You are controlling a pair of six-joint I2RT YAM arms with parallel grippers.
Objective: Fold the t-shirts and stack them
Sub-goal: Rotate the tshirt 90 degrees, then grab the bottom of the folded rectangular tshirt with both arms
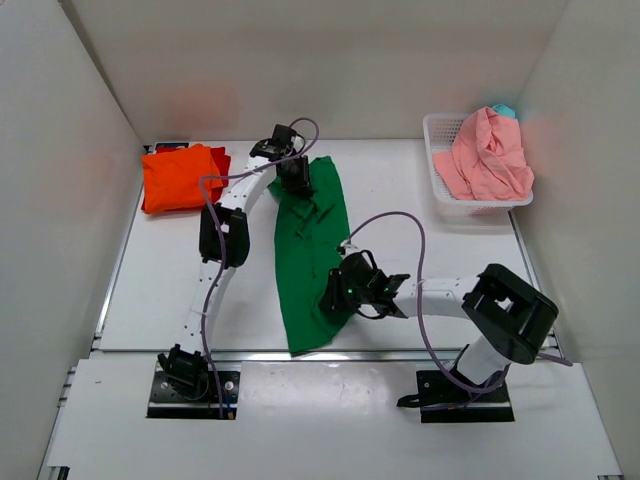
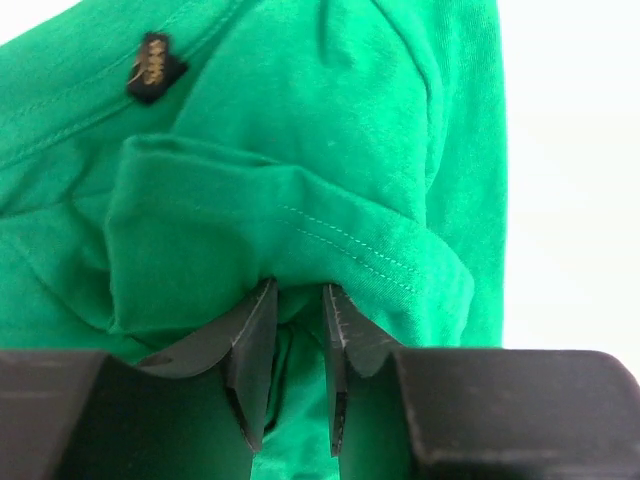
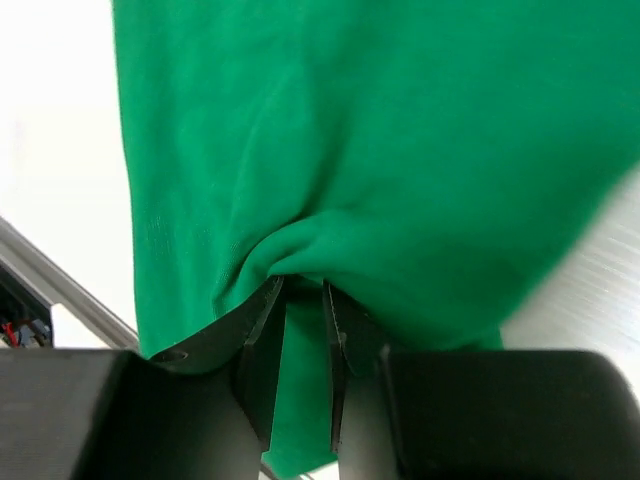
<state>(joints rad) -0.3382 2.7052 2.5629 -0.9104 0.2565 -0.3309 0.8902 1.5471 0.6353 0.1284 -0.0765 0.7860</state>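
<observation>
Down the middle of the desk, from near the far edge to the near edge, a long crumpled green shirt. At its far end, left gripper part open at a hemmed fold, cloth not pinched between its fingers; small black label on the fabric just beyond. Toward the near end, at the shirt's right edge, right gripper likewise part open at a bunched ridge of the same cloth, fingertips tucked under the bulge. In the far left corner, folded orange shirt on top of a red shirt, with only a sliver of red showing along the right side. In the far right corner, white basket with a pink shirt heaped inside, draped over the right rim.
</observation>
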